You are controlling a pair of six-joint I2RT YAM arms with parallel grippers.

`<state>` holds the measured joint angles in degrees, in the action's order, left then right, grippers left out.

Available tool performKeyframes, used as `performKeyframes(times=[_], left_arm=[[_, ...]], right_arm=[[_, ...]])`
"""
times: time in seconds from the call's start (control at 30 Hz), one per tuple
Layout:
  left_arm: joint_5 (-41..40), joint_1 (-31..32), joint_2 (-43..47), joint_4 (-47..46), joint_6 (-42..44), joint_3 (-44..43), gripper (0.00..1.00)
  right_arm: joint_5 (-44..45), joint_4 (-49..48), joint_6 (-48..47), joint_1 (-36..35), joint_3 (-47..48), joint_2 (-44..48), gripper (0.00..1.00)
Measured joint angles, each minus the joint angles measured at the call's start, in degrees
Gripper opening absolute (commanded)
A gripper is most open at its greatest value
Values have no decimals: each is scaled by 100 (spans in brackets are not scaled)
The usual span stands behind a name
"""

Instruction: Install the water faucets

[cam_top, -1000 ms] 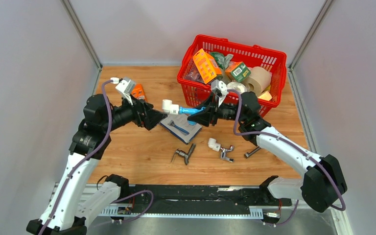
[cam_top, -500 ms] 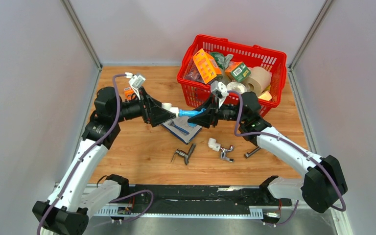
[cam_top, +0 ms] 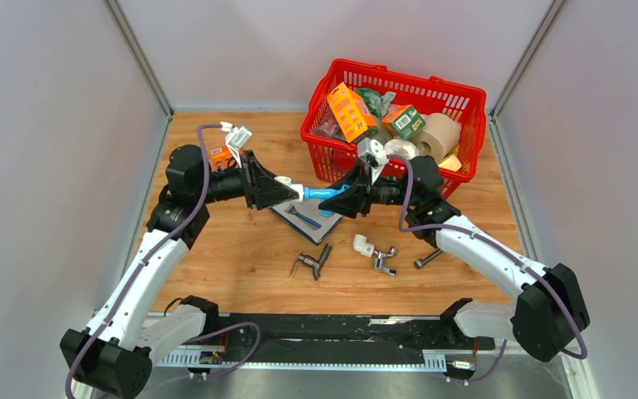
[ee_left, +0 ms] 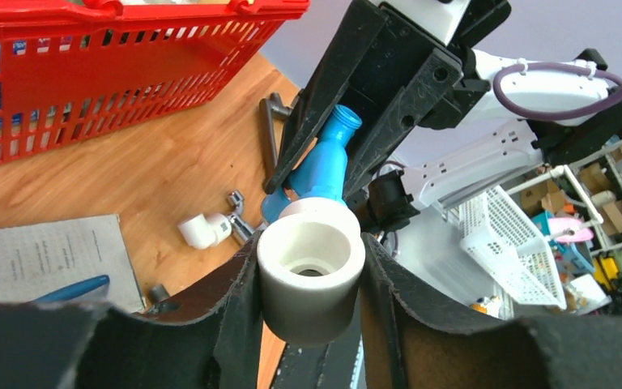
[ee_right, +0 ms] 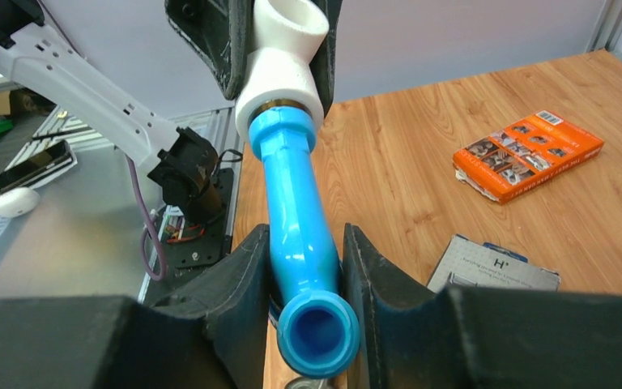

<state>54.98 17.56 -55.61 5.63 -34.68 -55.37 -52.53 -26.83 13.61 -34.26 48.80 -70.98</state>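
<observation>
Two grippers are sharing one water faucet (ee_right: 291, 203) in mid-air above the wooden table (cam_top: 233, 258): the left gripper (cam_top: 286, 188) is clamping its white end fitting (ee_left: 311, 279), and the right gripper (cam_top: 338, 198) is squeezing its glossy light-blue body — its open threaded end is pointing toward the right wrist camera. Beneath it a grey card (ee_right: 494, 266) is showing lines of small print and an "H", near the red basket (cam_top: 324, 162).

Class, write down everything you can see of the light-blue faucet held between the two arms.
The light-blue faucet looks like glossy plastic: a curved tubular body with an open, round end. Its other end sits in a white elbow fitting, a brass-coloured ring at the joint. It is held off the table, the right tool shut on its body and the left tool shut on the fitting.
</observation>
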Motion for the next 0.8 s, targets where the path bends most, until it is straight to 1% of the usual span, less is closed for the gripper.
performKeyframes(times=[0.1, 0.13, 0.17, 0.2, 0.3, 0.37, 0.47, 0.5, 0.53, 0.6, 0.63, 0.67, 0.7, 0.77, 0.8], left_arm=[[153, -7, -7, -98, 26, 33, 11], [192, -7, -7, -136, 63, 35, 4], [223, -7, -2, -166, 155, 35, 0], [232, -7, 7, -151, 238, 35, 0], [192, -28, 129, -42, 931, 37, 0], [52, -46, 334, 48, 1576, 92, 0], [-238, 9, 754, 306, 2632, 289, 0], [-358, 87, 881, 404, 3018, 365, 0], [-448, 144, 984, 455, 3300, 439, 0], [-632, 247, 1252, 470, 3842, 739, 0], [-704, 269, 1349, 461, 3974, 863, 0], [-789, 280, 1458, 422, 4076, 1019, 0], [-874, 284, 1539, 376, 4120, 1147, 0], [-1106, 299, 1652, 297, 4087, 1320, 0], [-1281, 282, 1707, 297, 3991, 1384, 0]], right_arm=[[-50, -2, 35, 0, 2, -7, 0], [-59, 0, 66, 0, 2, -7, 0], [-70, 4, 118, 0, 9, -13, 0], [-103, 48, 184, 0, 46, -33, 0], [-205, 459, 378, 7, 402, -262, 0], [-332, 693, 658, 46, 699, -516, 0], [-573, 776, 1193, 59, 837, -761, 0], [-656, 782, 1384, 59, 837, -824, 3], [-745, 809, 1611, 59, 837, -887, 7], [-833, 872, 1941, 59, 837, -999, 25], [-841, 909, 2046, 59, 837, -1038, 33], [-822, 957, 2177, 59, 837, -1082, 41], [-778, 1003, 2262, 59, 837, -1113, 52], [-608, 1115, 2350, 70, 828, -1134, 71], [-546, 1152, 2337, 118, 824, -1130, 78]])
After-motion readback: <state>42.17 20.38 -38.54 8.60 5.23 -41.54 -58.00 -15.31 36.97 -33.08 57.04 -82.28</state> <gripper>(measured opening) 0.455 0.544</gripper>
